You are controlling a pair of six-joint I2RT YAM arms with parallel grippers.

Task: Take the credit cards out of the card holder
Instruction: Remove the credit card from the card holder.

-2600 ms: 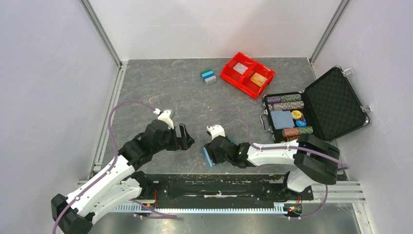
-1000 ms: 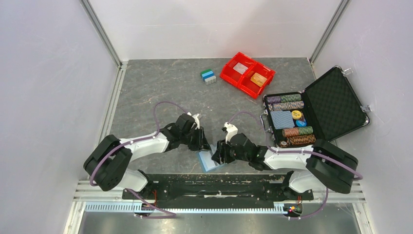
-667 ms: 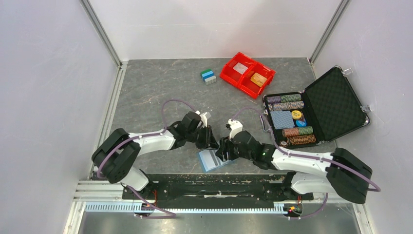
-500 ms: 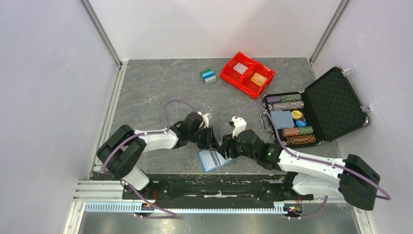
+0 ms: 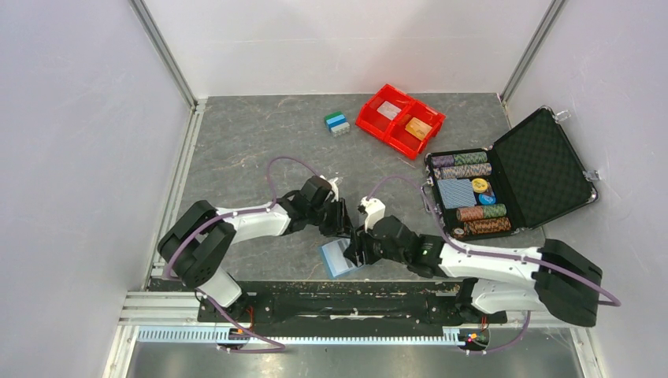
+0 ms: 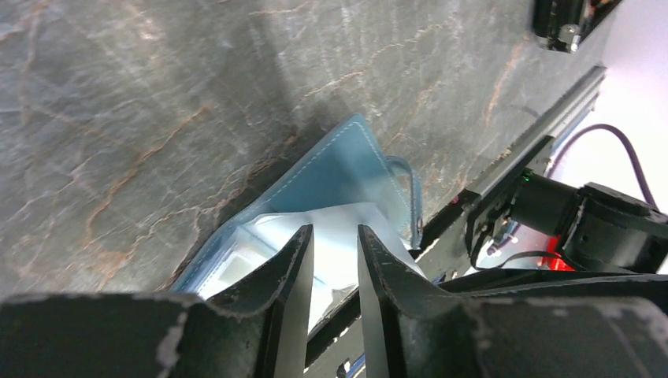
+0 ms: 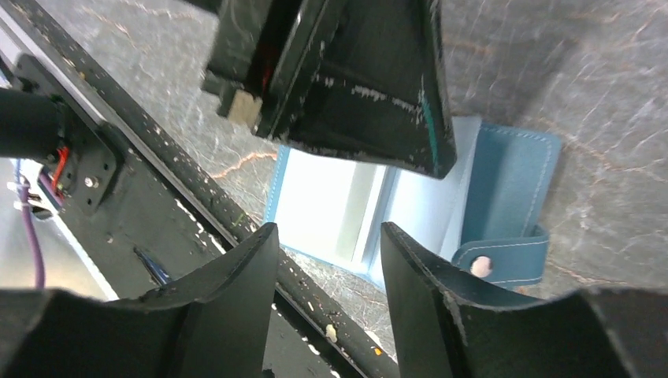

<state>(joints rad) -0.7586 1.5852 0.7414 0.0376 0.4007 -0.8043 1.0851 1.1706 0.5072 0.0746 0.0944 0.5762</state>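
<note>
At the near edge of the table (image 5: 236,157), just beyond the mounting rail, the card holder (image 5: 334,260) is seen lying flat. Its pale, see-through inner panels are turned up, and a blue strap with a snap shows at one side. The right gripper (image 5: 352,253) is placed at the holder's right edge, with the arm stretched low and leftward from its base. Its fingers (image 7: 236,307) are about half open, with nothing between them. The left gripper (image 5: 344,229) is poised at the holder's far edge, the arm bent at the elbow and reached rightward. Its fingers (image 6: 291,268) are set narrowly apart, and nothing is seen clamped. Whether they touch the holder cannot be told. Farther back, the whitish-grey credit card (image 5: 388,110) and the orange credit card (image 5: 418,127) are found in separate compartments of a red bin (image 5: 370,120). A small blue-green block (image 5: 337,123) is set beside the bin, and an open black case (image 5: 543,169) of poker chips (image 5: 471,164) is at the right.
</note>
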